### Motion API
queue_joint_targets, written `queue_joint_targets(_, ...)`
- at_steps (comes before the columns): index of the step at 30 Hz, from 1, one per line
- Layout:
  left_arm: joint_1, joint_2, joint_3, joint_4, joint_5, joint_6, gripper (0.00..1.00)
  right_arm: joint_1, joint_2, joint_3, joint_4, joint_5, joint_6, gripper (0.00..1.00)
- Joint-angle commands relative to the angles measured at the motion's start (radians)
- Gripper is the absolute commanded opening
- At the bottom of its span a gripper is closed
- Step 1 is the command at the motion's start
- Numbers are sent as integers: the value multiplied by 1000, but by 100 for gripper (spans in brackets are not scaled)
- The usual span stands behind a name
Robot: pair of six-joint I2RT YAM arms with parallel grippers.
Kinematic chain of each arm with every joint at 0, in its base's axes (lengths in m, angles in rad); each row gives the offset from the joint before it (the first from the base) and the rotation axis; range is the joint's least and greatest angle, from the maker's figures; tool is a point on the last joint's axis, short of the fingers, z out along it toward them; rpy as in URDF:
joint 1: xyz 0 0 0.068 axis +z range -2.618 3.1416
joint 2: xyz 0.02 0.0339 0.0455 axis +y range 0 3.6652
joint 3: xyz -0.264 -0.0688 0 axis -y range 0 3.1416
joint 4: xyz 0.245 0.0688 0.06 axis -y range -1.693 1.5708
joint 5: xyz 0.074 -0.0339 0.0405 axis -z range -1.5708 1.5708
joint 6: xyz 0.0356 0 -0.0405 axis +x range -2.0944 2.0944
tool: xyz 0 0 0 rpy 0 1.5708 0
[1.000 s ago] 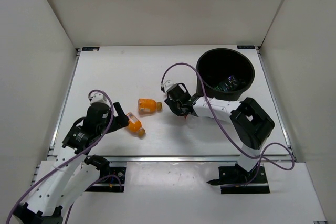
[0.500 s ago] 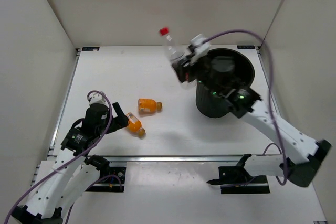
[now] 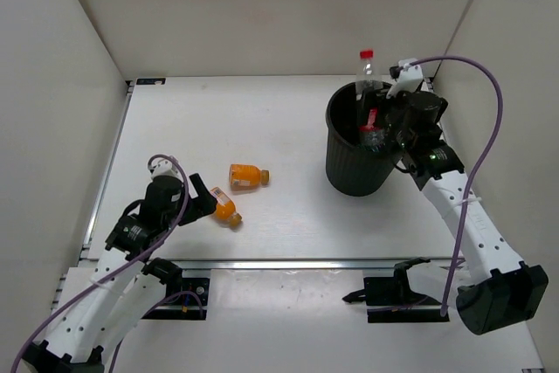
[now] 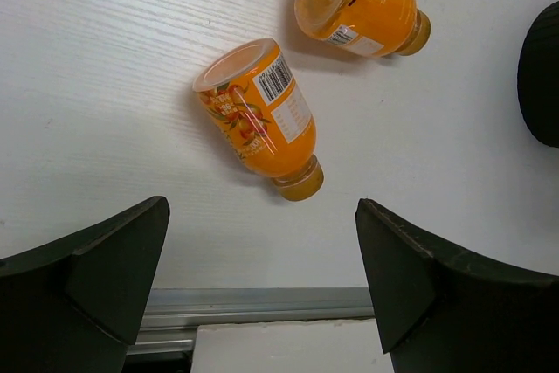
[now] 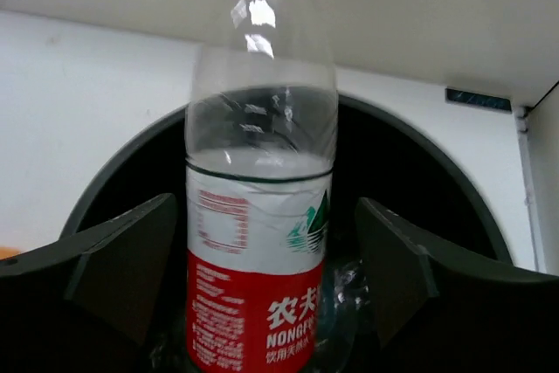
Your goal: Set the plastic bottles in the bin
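The right jaws stand partly open over the bin (image 3: 345,172), clear on both sides of the red-capped bottle (image 5: 262,242) upright between them, its lower part inside the rim. The left jaws gape wide and empty above the table (image 4: 87,85), with two orange bottles (image 4: 262,115) lying just ahead

Clear bottle (image 5: 260,172), red label: "农夫", "NONGF", remainder cut off.

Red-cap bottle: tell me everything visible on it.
The red-cap bottle is clear plastic, with a red label in white lettering under a white band bearing a green mark. It stands upright over the bin, base below the rim, cap above. The right pincer flanks it, jaws open, a slim gap on each side.
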Motion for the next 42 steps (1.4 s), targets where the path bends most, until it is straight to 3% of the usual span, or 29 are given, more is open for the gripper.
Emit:
queue_joint_targets(1, -11, 5, -26, 50, 19, -21, 99, 14, -53, -11, 60, 3, 52, 83)
queue_joint_targets(2, -11, 17, -30, 61, 22, -33, 98, 9, -75, -16, 69, 11, 58, 99)
queue_joint_targets(7, -35, 100, -53, 121, -16, -78, 98, -8, -114, 62, -19, 52, 46, 100)
queue_joint_targets(13, -29, 180, -99, 210, -59, -134, 98, -60, -141, 174, -313, 365, 99, 100)
queue_joint_targets(16, -23, 197, -124, 262, -78, -164, 98, -182, -212, 89, -384, 420, 176, 99)
queue_joint_targets(21, -19, 240, -152, 361, -75, -185, 99, -556, -289, -22, -455, 197, 207, 99)
queue_joint_targets(24, -16, 290, -170, 404, -69, -185, 99, -652, -310, -77, -471, 141, 196, 99)
queue_joint_targets(30, -31, 413, -178, 460, -73, -193, 99, -517, -321, -108, -497, 325, 184, 100)
queue_joint_targets(34, -32, 447, -179, 504, -76, -193, 98, -531, -339, -126, -477, 299, 179, 99)
queue_joint_targets(40, -35, 423, -156, 466, -76, -171, 66, -604, -359, -157, -475, 252, 150, 100)
queue_joint_targets(42, -32, 366, -150, 441, -85, -170, 63, -594, -369, -166, -469, 268, 140, 99)
